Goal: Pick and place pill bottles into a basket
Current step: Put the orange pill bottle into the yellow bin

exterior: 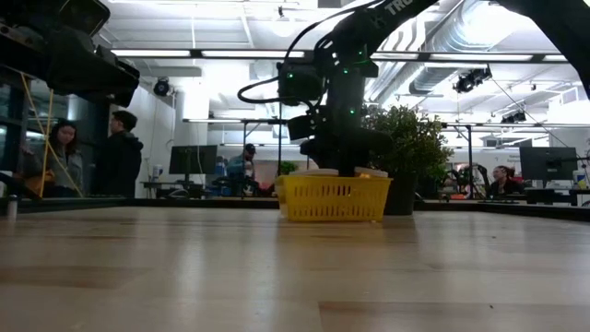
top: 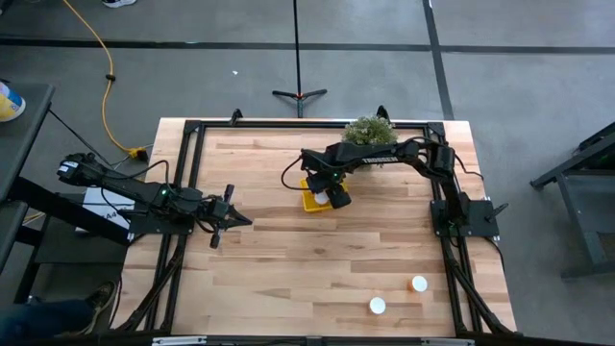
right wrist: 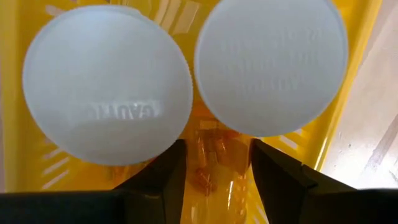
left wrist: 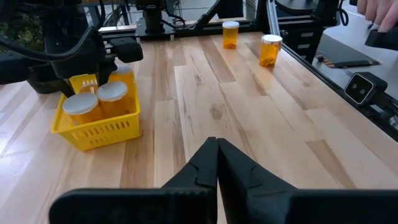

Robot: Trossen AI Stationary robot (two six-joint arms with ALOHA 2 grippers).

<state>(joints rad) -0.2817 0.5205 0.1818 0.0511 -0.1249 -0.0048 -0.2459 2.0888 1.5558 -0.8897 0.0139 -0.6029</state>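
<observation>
The yellow basket stands at the table's far middle, in front of the potted plant. Two pill bottles with white caps stand upright in it. My right gripper hangs over the basket, shut on a third orange pill bottle. Two more pill bottles stand on the table near the front right. My left gripper is shut and empty, raised over the table's left middle. My right gripper pinches the pill bottle's orange body between its two fingers, one on each side. The fingers come from above, pointing down into the basket. The bottle is tipped on its side inside the basket; I cannot tell whether it rests on the floor.
The plant stands close behind the basket. A black frame runs along the table's edges. Bare wood lies between the basket and the two front bottles. People stand in the room beyond the table, and a hand shows there in the left wrist view.
</observation>
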